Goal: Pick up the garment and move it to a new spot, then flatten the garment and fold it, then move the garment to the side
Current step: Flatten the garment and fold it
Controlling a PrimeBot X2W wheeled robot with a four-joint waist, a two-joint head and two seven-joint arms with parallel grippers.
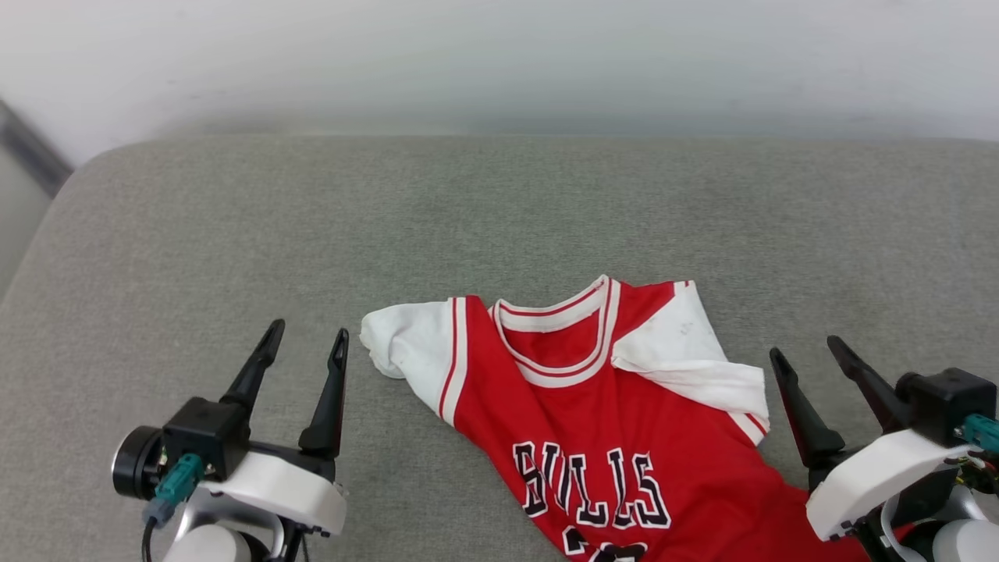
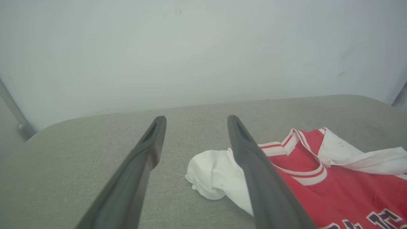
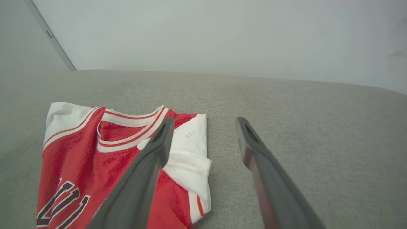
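**Garment (image 1: 601,421) spread front-up, nothing gripped**

It lies at the near edge, right of centre, collar toward the far side, on a bench (image 1: 499,211) covered in grey woven fabric that meets a pale wall (image 1: 499,62). Black, white-edged letters (image 1: 589,488) read "BULLS". The number (image 1: 605,549) below them is cut off at the view's bottom edge. The sleeve (image 1: 702,367) on the right is folded over. Left pincer (image 1: 308,329) and right pincer (image 1: 804,346) flank it, fingers spread apart, holding nothing.

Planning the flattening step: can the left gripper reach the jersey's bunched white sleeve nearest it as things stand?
Probably yes: the left gripper stands open beside that sleeve of the Bulls jersey, with bare grey cushion between them.
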